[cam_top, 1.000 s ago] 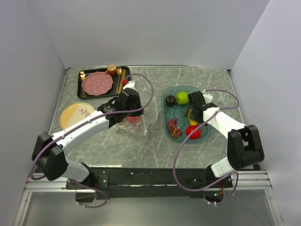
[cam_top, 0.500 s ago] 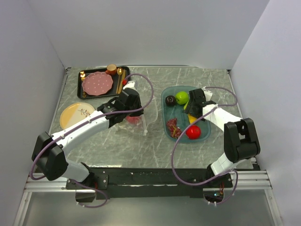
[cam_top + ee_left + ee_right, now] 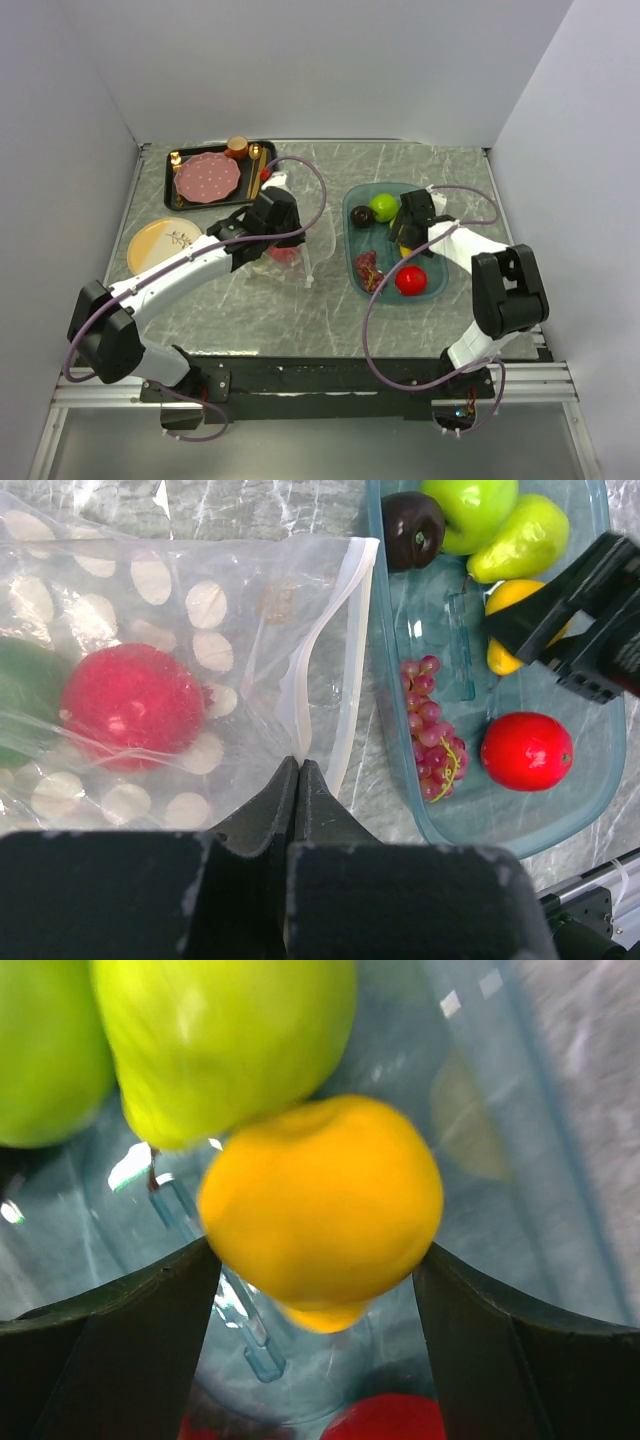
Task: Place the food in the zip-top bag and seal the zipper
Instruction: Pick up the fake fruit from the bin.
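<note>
Clear zip-top bag holds one red ball; left pincer clamps its zipper, right pincer apart around one yellow ball.

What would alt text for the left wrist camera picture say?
The left tool pinches the edge of a clear bag holding a red fruit. Beside it, a teal tray carries grapes, a plum, an apple, a pear, a red ball and a yellow fruit, with the right tool at the yellow one.
</note>
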Controlling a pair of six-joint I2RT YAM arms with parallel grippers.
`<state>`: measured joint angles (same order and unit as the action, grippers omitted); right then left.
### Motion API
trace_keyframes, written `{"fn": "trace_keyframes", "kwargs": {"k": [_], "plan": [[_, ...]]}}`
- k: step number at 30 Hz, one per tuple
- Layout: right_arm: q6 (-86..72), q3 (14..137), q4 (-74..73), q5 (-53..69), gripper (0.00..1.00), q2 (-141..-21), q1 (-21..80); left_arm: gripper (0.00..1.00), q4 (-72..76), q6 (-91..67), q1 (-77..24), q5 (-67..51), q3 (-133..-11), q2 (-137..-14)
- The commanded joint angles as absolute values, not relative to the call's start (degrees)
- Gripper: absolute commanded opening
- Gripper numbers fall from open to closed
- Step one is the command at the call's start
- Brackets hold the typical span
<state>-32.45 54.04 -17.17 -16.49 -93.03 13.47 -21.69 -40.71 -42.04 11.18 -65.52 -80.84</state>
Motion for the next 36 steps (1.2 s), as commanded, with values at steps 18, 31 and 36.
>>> {"fn": "trace_keyframes", "kwargs": {"k": [18,31,36], "plan": [[-30.06,56.16,-18.28,-18.63,0.94,-92.37,13.45,0.01,-19.78,-39.99,-42.01,10.37,-65.22,-80.33],[-28.03,61.78,-19.76,-18.9,0.93,-97.55,13.18,0.01,-19.77,-39.99,-42.01,10.2,-65.13,-80.59],[-27.78,59.42,-17.41,-16.52,0.88,-96.42,13.18,0.01,-19.78,-39.73,-42.1,10.63,-64.86,-80.16]]}}
